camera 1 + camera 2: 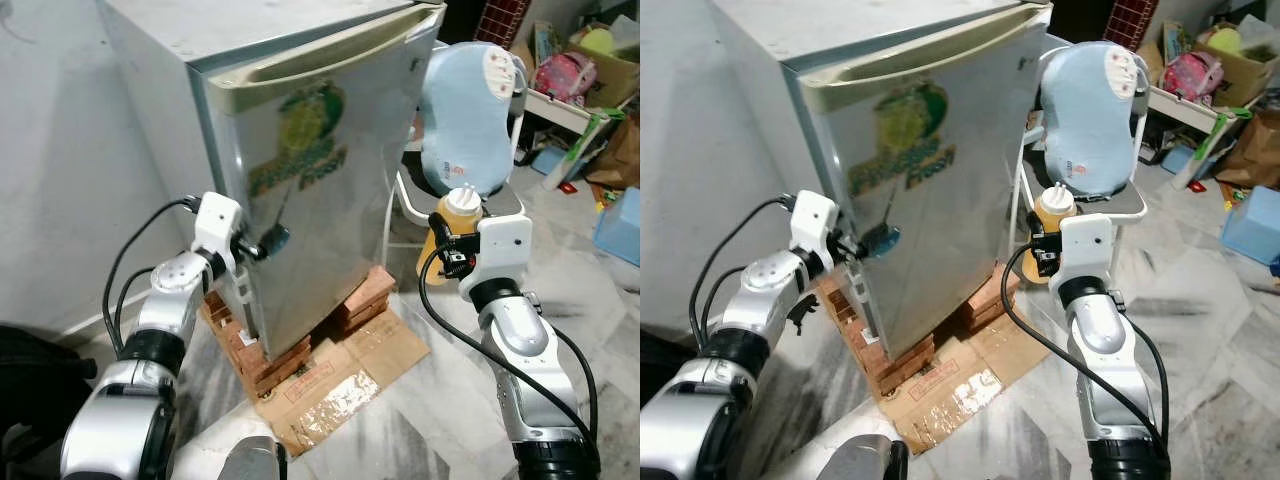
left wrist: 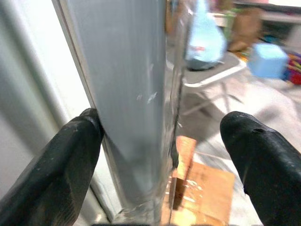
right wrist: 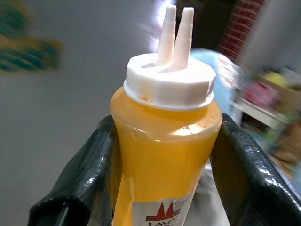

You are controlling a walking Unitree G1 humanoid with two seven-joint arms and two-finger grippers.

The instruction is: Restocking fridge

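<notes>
A small silver fridge (image 1: 310, 180) with a green and yellow sticker stands with its door closed, raised on bricks. My left gripper (image 1: 262, 243) is at the door's left edge, about half way up. It is open (image 2: 164, 136): one finger (image 2: 70, 155) rests against the fridge's side, the other finger (image 2: 263, 155) stands off in front of the door. My right gripper (image 1: 450, 245) is shut on a yellow sauce bottle (image 3: 164, 141) with a white twin-nozzle cap. It holds the bottle (image 1: 457, 212) upright, to the right of the fridge.
Red bricks (image 1: 270, 355) and flat cardboard (image 1: 340, 375) lie under the fridge. A white chair carrying a pale blue cushion (image 1: 465, 120) stands just behind the bottle. A blue box (image 1: 620, 225) and cluttered boxes sit at the far right. A white wall runs along the left.
</notes>
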